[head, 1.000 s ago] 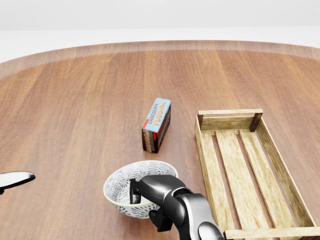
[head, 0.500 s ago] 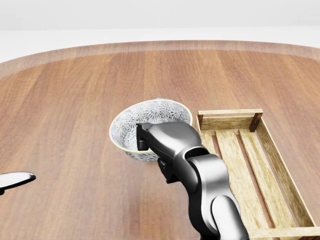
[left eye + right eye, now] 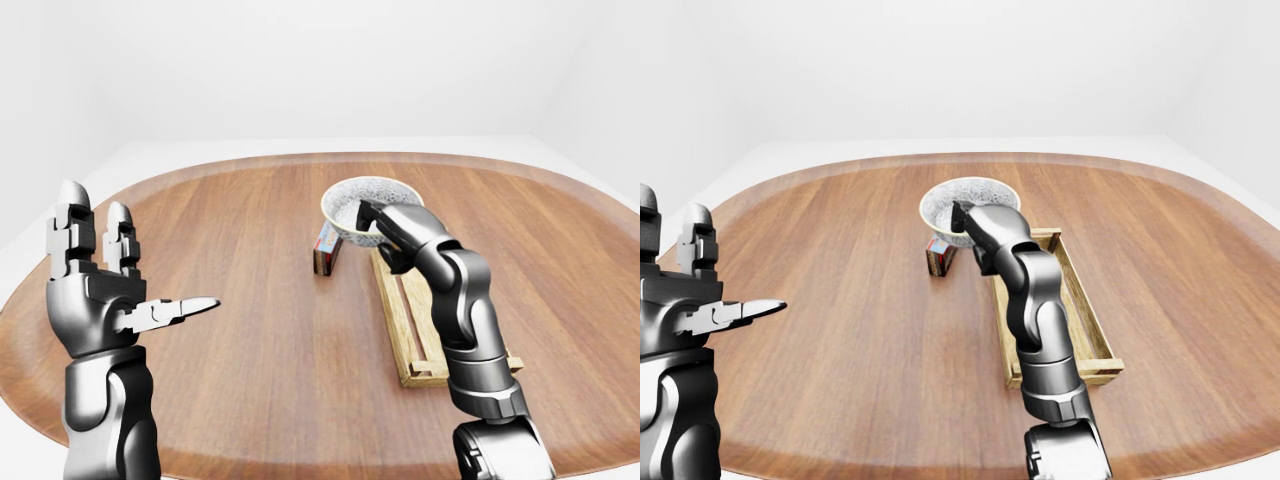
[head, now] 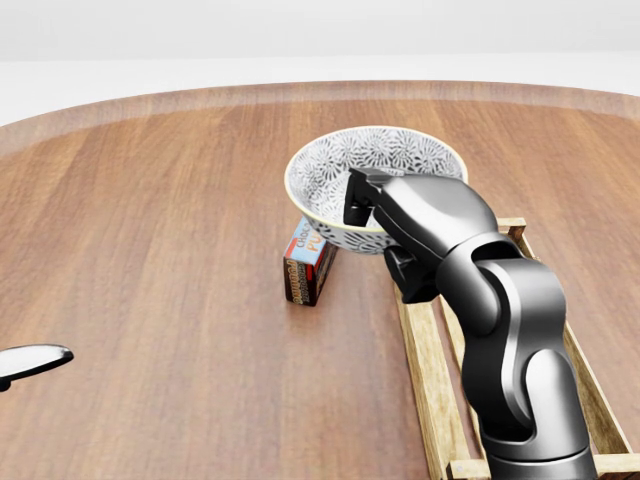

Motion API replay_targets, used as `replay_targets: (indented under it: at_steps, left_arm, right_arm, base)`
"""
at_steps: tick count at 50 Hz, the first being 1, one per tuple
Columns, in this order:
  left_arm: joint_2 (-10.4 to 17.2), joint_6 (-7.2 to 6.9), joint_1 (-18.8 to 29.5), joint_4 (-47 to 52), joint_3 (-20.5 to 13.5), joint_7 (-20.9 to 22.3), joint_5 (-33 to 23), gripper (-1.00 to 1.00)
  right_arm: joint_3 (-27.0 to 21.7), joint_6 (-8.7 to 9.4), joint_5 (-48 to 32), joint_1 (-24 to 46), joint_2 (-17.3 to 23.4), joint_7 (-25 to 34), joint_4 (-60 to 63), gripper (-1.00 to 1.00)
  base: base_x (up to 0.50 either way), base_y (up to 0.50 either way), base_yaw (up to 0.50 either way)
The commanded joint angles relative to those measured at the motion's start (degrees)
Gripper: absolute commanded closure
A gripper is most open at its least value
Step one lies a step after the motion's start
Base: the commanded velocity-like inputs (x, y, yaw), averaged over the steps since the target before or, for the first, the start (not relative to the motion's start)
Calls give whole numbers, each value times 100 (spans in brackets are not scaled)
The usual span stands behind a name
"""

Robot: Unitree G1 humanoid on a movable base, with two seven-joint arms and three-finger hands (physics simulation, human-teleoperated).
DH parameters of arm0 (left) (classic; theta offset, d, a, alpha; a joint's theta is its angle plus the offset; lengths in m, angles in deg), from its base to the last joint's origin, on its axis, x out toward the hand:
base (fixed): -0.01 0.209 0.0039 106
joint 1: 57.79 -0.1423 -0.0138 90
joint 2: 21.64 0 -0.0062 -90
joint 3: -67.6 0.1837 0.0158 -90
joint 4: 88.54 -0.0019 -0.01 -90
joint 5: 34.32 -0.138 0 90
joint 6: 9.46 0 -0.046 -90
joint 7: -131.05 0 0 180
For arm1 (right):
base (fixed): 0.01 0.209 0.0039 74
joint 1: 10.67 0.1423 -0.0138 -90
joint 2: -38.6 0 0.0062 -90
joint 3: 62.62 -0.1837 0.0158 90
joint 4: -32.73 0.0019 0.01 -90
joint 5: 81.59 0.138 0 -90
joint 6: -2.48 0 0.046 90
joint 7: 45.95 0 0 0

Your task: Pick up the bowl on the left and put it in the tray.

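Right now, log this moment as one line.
right hand: grips patterned bowl rim, lifted | wooden tray: empty | left hand: open, idle

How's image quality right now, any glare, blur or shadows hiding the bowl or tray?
Head view: sharp, evenly lit, no glare; the right hand and its arm cover part of the bowl and much of the tray. Left-eye view: soft highlights on the left hand, faint shadows on the table, nothing blurred.
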Motion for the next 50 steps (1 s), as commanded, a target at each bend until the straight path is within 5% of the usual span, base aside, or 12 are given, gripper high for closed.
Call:
replay_targets:
  at_steps: [1,24,50]
  left_arm:
    - [-15,0,-14,17,7,9,-13,-100]
    - [-17,0,-17,-4,15,5,-17,-100]
    - [-40,0,-36,31,46,15,-51,-100]
  right_arm:
    - [-281,-1,286,-44,452,0,223,100]
    - [-864,-1,1688,-683,950,-17,-42,100]
    - [-1099,-1,2884,-942,1268,-1976,-1153,100]
  base:
    - [0,0,0]
    - [0,0,0]
    - [0,0,0]
